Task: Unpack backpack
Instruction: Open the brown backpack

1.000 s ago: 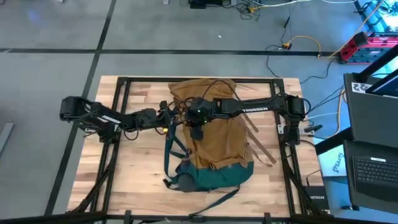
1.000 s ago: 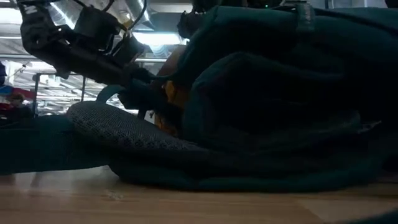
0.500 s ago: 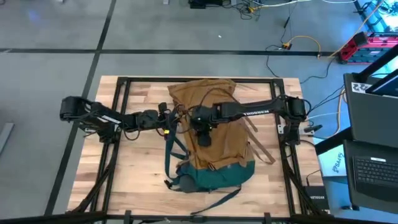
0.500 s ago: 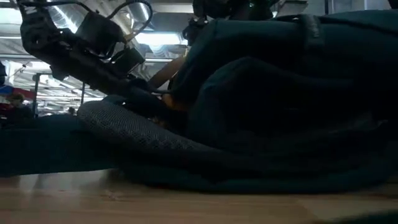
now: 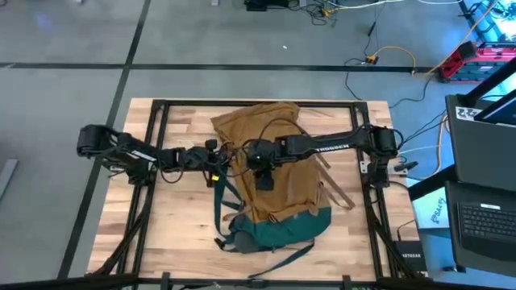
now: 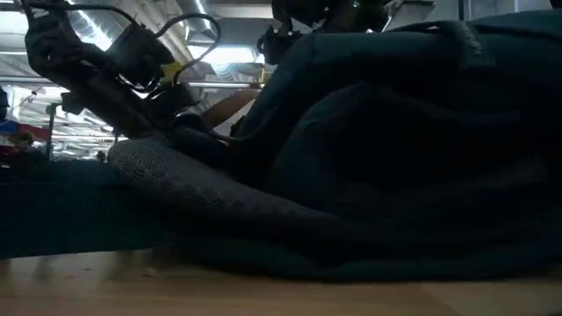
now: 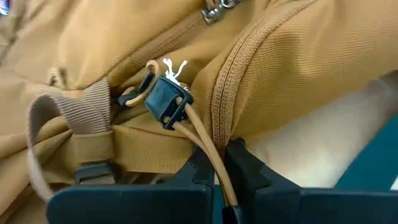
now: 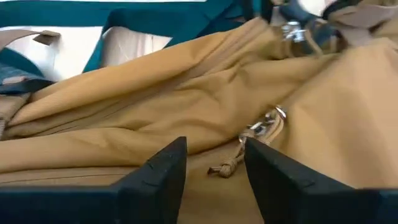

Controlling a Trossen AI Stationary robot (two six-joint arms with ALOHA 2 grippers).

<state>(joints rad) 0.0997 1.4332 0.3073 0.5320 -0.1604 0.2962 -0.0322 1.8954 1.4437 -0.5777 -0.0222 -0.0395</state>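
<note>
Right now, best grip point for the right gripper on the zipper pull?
Probably the knotted tan cord trailing from the metal zipper pull. It lies loose on the backpack between the open right gripper fingers, so descend straight onto it and pinch across.

Worktop [image 5: 121, 217]: light wooden planks, ringed by a black metal frame [image 5: 157, 102] along its edges; it carries my two arm bases at its left and right sides.

Lying directly on it: one backpack [image 5: 278, 181], flat at the middle, tan-brown body toward the far edge, dark teal-green base toward the near edge. Teal straps [image 5: 219, 197] trail onto the wood at its left side; tan webbing straps [image 5: 337, 193] lie on the wood at its right. In the low view the base [image 6: 386, 158] rests on the planks [image 6: 263, 298].
</note>
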